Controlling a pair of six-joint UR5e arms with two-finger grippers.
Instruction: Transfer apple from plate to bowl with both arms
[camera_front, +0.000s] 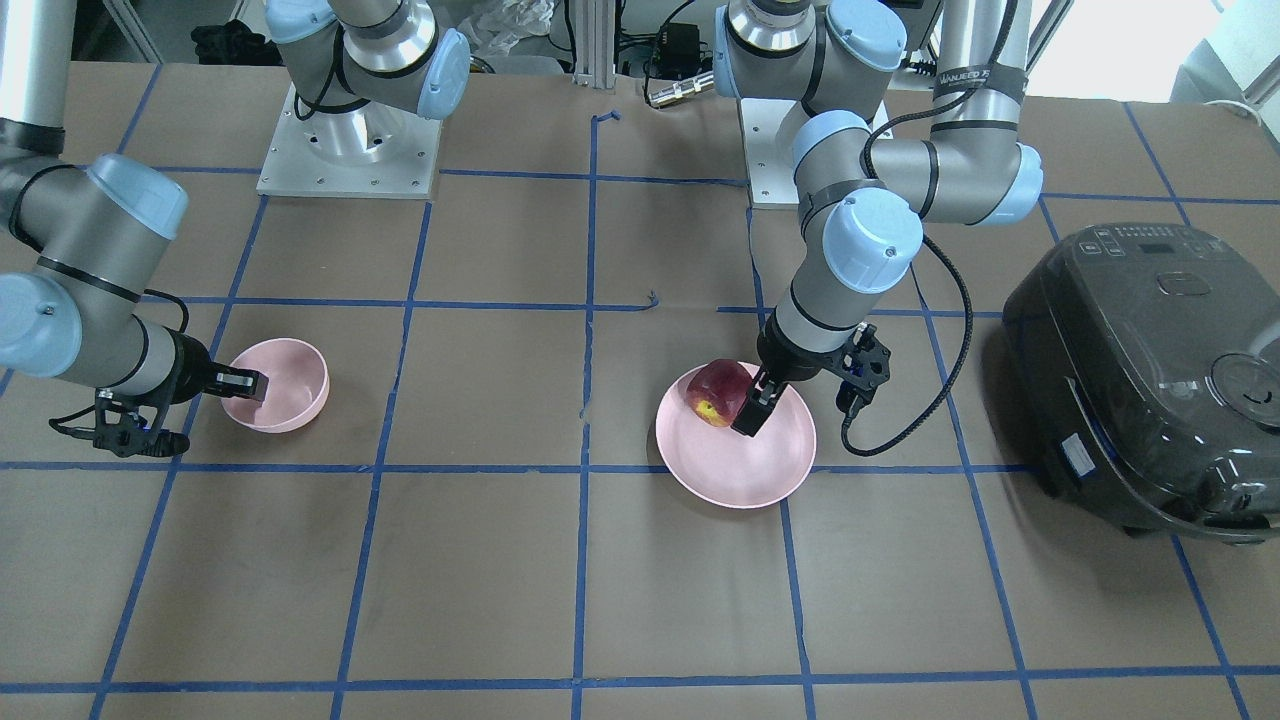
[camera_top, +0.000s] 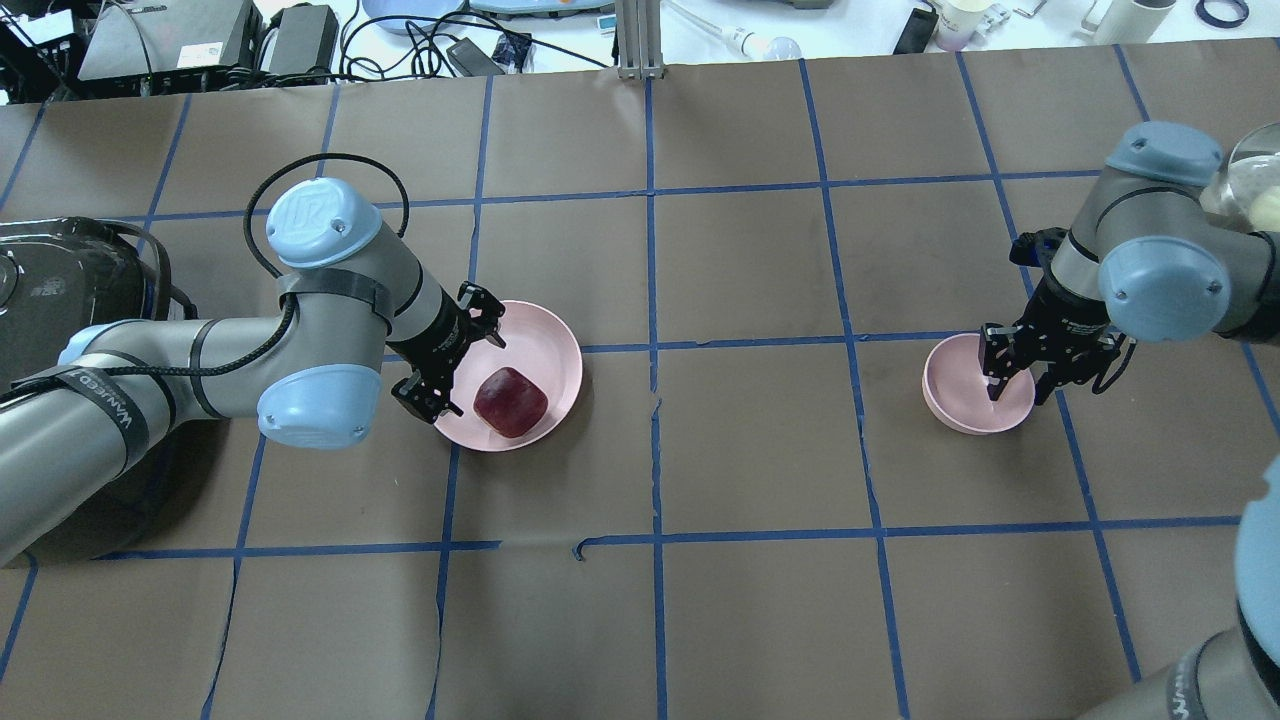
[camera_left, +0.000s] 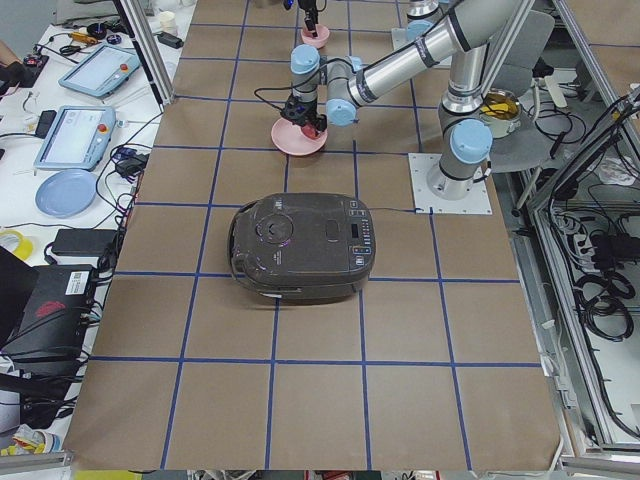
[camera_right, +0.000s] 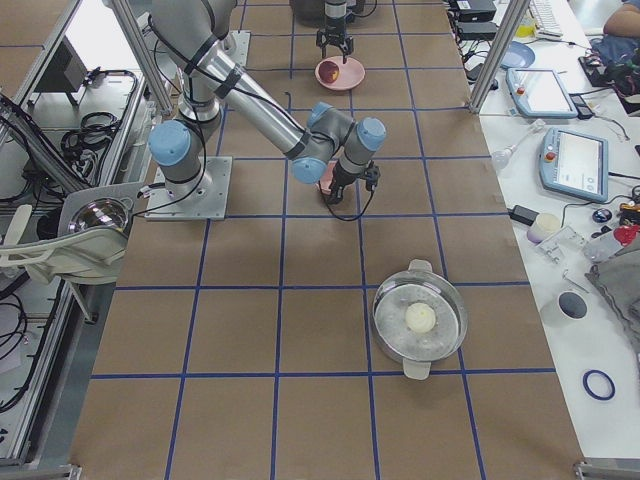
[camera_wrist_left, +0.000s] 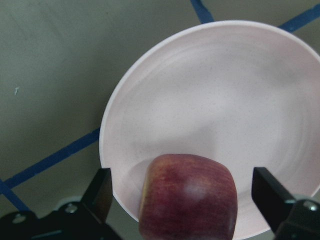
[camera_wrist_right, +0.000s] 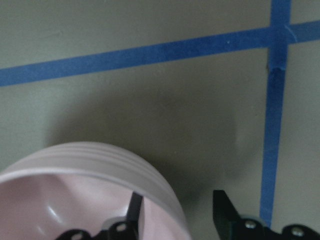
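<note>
The dark red apple (camera_front: 713, 392) lies on the pale pink plate (camera_front: 740, 470), on the plate's half toward the robot. My left gripper (camera_top: 470, 368) is open, low over the plate. In the left wrist view its fingers (camera_wrist_left: 102, 192) stand either side of the apple (camera_wrist_left: 187, 197), with gaps on both sides. The small pink bowl (camera_top: 960, 400) sits empty far off on my right. My right gripper (camera_top: 1018, 385) straddles the bowl's rim (camera_wrist_right: 75, 165), one finger inside and one outside. A gap shows between the outer finger and the bowl's wall.
A black rice cooker (camera_front: 1150, 370) stands on the table just beyond the plate on my left. A metal pot with a glass lid (camera_right: 420, 318) sits further out on my right. Blue tape lines grid the brown table cover.
</note>
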